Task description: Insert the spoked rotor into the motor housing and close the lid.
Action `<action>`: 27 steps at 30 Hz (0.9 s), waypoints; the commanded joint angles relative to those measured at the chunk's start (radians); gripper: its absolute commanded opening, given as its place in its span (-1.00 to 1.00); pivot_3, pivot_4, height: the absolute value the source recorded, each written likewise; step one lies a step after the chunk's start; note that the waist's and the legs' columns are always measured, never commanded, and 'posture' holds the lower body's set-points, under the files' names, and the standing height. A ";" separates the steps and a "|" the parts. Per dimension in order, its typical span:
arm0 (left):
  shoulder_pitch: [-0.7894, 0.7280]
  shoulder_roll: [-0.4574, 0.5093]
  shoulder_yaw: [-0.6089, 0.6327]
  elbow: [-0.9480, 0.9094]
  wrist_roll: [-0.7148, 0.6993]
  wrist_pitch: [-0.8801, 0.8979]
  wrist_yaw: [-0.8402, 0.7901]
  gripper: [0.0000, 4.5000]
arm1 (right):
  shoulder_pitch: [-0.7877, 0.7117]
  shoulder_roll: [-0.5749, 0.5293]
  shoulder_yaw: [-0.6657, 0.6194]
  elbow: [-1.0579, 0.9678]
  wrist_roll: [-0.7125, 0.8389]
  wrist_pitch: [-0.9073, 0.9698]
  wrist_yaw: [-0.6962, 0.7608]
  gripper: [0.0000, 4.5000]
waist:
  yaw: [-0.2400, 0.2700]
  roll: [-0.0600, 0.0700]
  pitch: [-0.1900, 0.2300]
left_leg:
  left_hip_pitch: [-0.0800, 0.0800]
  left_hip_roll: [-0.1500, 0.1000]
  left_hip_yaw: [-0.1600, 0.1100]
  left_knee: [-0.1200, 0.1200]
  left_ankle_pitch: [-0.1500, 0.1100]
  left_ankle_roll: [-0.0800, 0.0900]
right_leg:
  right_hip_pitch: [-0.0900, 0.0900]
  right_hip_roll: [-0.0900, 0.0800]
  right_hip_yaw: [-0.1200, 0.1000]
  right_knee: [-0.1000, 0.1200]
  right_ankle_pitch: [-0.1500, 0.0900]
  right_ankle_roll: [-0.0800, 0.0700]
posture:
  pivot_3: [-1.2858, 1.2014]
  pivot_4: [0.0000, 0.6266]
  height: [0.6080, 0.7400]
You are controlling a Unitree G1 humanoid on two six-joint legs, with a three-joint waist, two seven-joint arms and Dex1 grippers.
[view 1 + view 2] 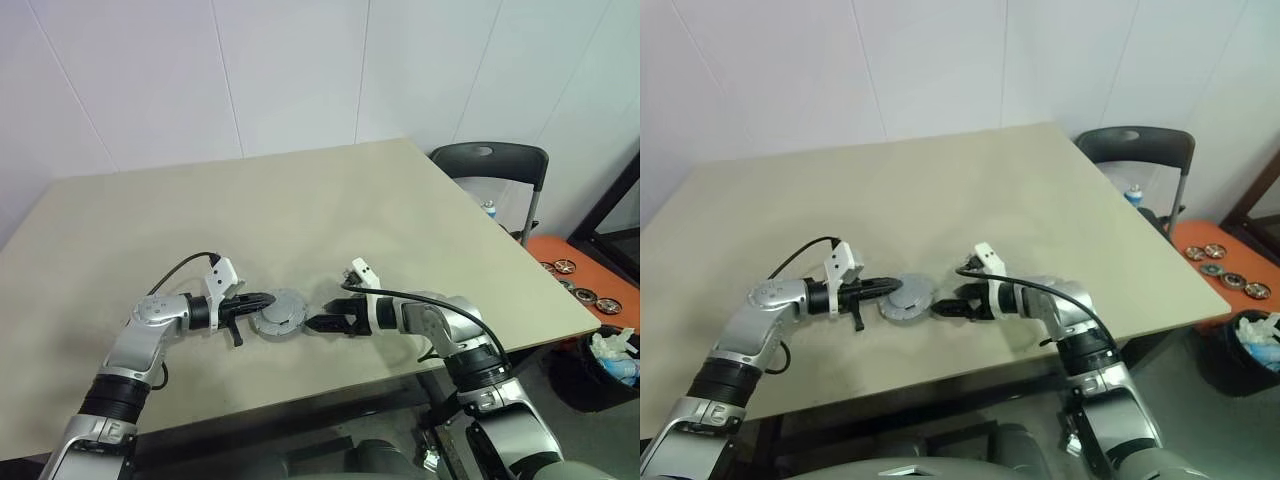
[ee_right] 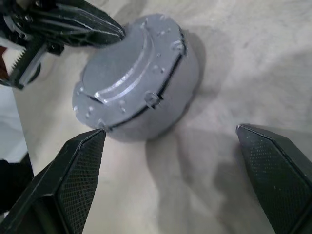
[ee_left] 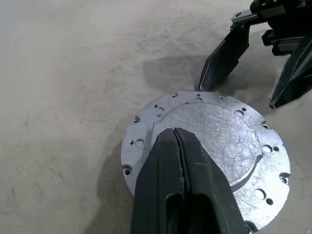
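The motor housing (image 2: 161, 97), a squat grey metal drum, stands on the table near its front edge. The lid (image 3: 209, 146), a flat silver-grey disc with small holes round its rim, lies flat on top of the housing. My left gripper (image 3: 174, 131) is shut, its joined tips resting on the lid's top face, reaching in from the left (image 1: 268, 299). My right gripper (image 2: 169, 129) is open wide just to the right of the housing (image 1: 281, 315), holding nothing; one fingertip (image 2: 95, 139) is close to the housing's wall. The spoked rotor is hidden.
The beige table (image 1: 300, 210) stretches far behind the housing. A dark chair (image 1: 490, 165) stands off the table's right side. On the floor there, an orange mat (image 1: 580, 275) carries several round parts, beside a bin (image 1: 612, 360).
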 commanded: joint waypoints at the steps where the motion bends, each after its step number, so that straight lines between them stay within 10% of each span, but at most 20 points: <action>1: 0.009 0.005 -0.039 0.045 0.045 0.011 -0.002 -1.00 | -0.033 0.062 0.002 0.030 0.015 -0.003 -0.041 0.99 | 0.001 0.000 0.000 | 0.000 0.000 0.000 0.000 0.000 0.000 | 0.000 0.000 0.000 0.000 0.000 0.000 | 0.03 -1.00 1.00; 27: 0.005 -0.044 -0.056 -0.012 0.015 0.059 -0.037 -1.00 | -0.041 -0.109 0.086 0.069 -0.056 -0.185 0.049 0.99 | 0.007 0.001 0.001 | -0.001 -0.001 0.000 0.000 0.000 0.000 | 0.000 0.000 -0.001 -0.002 0.000 0.000 | 0.03 -1.00 1.00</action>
